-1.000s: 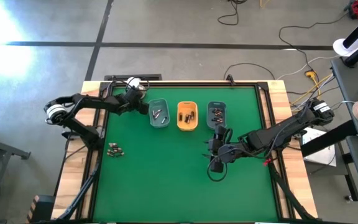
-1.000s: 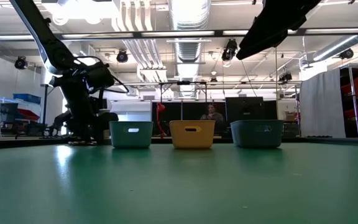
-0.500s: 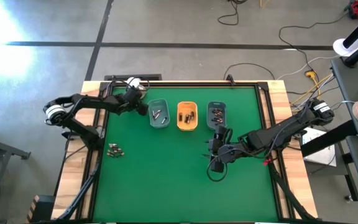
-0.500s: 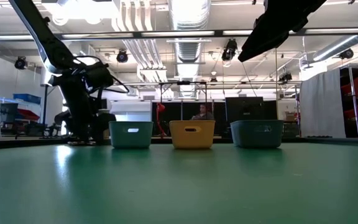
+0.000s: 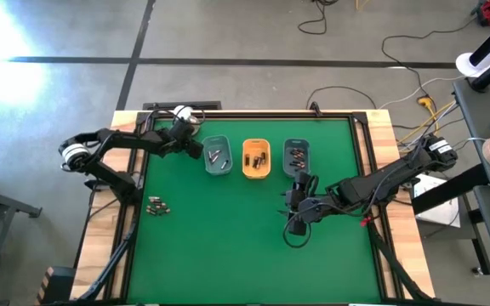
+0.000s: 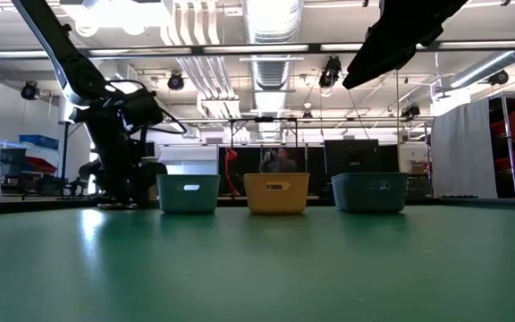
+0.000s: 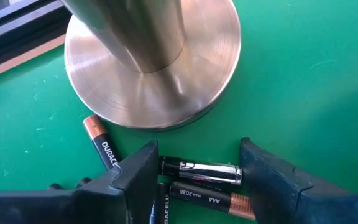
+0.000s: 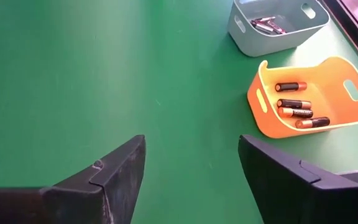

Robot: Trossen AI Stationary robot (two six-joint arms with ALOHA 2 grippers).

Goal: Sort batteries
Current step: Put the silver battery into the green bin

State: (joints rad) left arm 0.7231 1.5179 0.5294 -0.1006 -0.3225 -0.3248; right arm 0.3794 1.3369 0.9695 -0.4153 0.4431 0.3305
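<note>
My left gripper is open and low over the mat at the table's far left corner. Its fingers stand at the two ends of a silver-and-black battery that lies flat on the mat beside a round metal base. Two copper-tipped batteries lie next to it. More batteries lie in a small cluster on the mat's left side. My right gripper is open and hangs above bare mat, near the blue-grey tray. My left gripper's fingers come down from above and lie in line with the silver-and-black battery, one at each end. I cannot tell whether they touch it. The battery lies flat on the mat.
Three small trays stand in a row near the far edge: grey-green, orange and blue-grey, each holding batteries. The metal dome with a white ball stands at the far left corner. A person shows in the room behind.
Both arms have kept still. The person in the room behind has walked toward the left of the low view.
</note>
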